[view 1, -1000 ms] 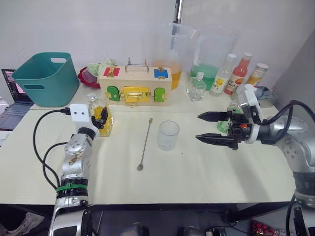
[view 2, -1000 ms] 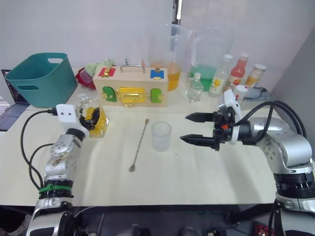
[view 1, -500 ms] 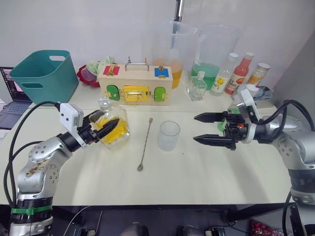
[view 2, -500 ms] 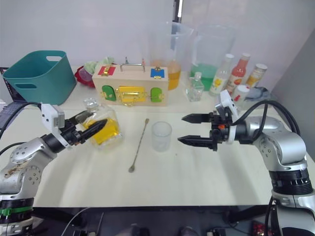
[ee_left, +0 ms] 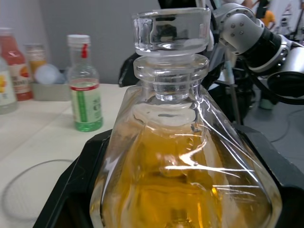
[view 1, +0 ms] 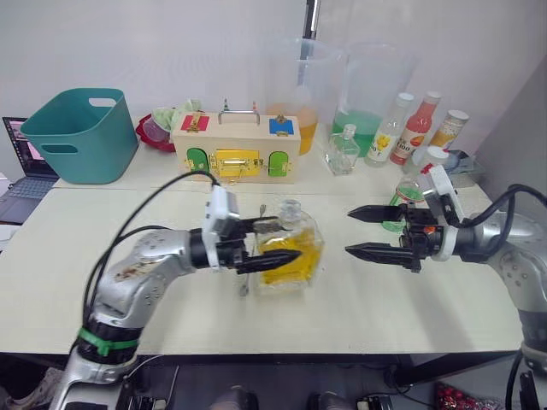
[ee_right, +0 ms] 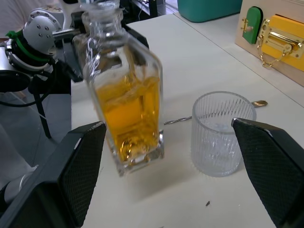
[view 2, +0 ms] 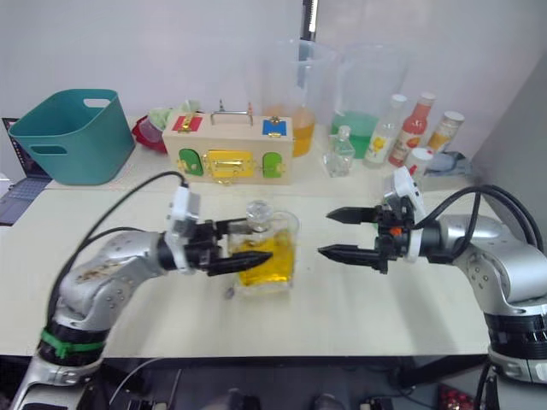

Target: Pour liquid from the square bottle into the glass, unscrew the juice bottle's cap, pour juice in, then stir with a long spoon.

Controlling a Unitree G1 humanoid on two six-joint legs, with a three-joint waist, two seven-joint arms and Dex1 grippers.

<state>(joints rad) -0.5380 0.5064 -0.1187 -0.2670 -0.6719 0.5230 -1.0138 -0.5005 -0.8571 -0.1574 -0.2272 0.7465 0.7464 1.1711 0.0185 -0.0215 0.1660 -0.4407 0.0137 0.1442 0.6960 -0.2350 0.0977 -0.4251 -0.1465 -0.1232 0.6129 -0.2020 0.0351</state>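
My left gripper (view 1: 288,237) is shut on the square bottle (view 1: 289,254), which is upright mid-table with yellow liquid and its clear stopper (ee_left: 171,28) in place. The ribbed clear glass (ee_right: 219,133) stands just behind the bottle and is hidden by it in the head views. My right gripper (view 1: 348,231) is open and empty, to the right of the bottle, pointing at it. The juice bottle (ee_left: 85,95) with its white cap (view 1: 437,155) stands behind my right wrist. The long spoon (ee_right: 180,120) lies on the table, partly under my left gripper.
A wooden latch box (view 1: 235,147), a teal basket (view 1: 79,132), two tall pitchers (view 1: 299,94), a small clear square bottle (view 1: 342,152), a yellow-labelled bottle (view 1: 386,130) and a red bottle (view 1: 414,128) line the back. A laptop (view 1: 13,171) sits far left.
My left arm has carried the square bottle from the table's left side rightward to in front of the glass, and it stayed about upright. The right gripper shifted slightly right and stayed open.
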